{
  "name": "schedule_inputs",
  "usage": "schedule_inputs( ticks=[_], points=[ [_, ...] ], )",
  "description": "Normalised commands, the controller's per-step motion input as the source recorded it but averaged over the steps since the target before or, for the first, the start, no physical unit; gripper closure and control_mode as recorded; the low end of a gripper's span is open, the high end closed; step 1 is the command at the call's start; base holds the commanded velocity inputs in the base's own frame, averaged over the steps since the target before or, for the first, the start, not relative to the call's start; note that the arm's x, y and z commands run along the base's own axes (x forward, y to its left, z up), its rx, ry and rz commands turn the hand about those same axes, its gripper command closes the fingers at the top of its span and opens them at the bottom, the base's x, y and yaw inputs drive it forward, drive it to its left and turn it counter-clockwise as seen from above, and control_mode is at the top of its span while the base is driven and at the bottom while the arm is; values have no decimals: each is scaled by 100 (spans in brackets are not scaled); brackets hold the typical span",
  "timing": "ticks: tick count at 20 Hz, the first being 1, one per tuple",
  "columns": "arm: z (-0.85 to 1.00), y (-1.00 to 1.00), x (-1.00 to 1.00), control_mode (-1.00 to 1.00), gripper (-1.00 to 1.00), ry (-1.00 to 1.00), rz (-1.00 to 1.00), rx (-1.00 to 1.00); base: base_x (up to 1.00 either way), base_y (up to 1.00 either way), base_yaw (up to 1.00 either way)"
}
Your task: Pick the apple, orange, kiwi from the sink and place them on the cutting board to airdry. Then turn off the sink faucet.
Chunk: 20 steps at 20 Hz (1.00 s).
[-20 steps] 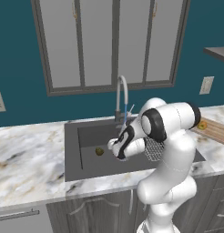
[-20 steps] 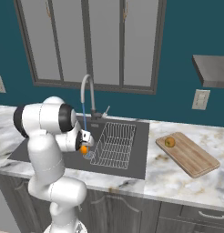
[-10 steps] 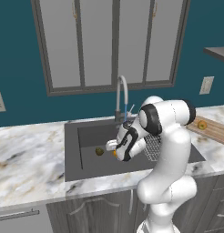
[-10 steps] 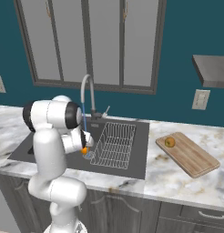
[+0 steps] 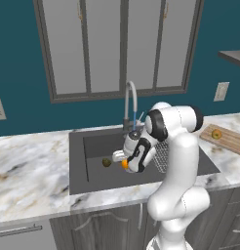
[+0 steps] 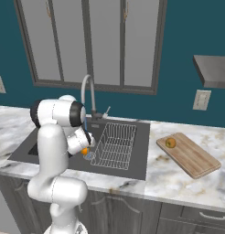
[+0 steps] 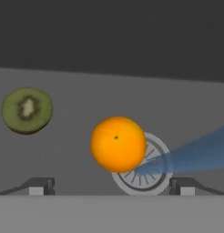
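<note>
The orange [image 7: 118,144] lies on the drain [image 7: 152,175] of the dark sink [image 5: 92,146], straight ahead of my open gripper [image 7: 112,186] and centred between its fingertips [image 7: 41,186], apart from them. The cut kiwi [image 7: 27,110] rests to its left on the sink floor; from the left base it is the kiwi [image 5: 107,162] beside the orange [image 5: 124,164]. My gripper [image 5: 121,160] hangs low inside the basin. The apple [image 6: 170,143] sits on the wooden cutting board [image 6: 190,154]. Water [image 7: 200,152] streams from the sink faucet [image 5: 130,102].
A wire dish rack [image 6: 115,145] fills the right end of the sink [image 6: 141,151], close beside my hand. The faucet's base and lever [image 6: 104,112] stand just behind the basin. Marble counter [image 5: 29,166] surrounds the sink; a wall outlet [image 6: 201,99] is above the board.
My hand has sunk a little lower into the sink toward the orange. The jaws stayed open and the fruit has not moved.
</note>
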Motion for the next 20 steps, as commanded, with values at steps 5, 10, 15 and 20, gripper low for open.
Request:
schedule_inputs(
  ticks=[5, 10, 15, 20],
  points=[
    [-25, 0, 17, -100, -100, 0, 0, -2, 0, 0, 0],
    [-21, 0, 16, -100, -100, 0, 0, -1, 0, 0, 0],
    [-19, 0, 19, -100, -100, 0, 0, -1, 0, 0, 0],
    [-16, 0, 16, -100, -100, 0, 0, 0, 0, 0, 0]
  ],
)
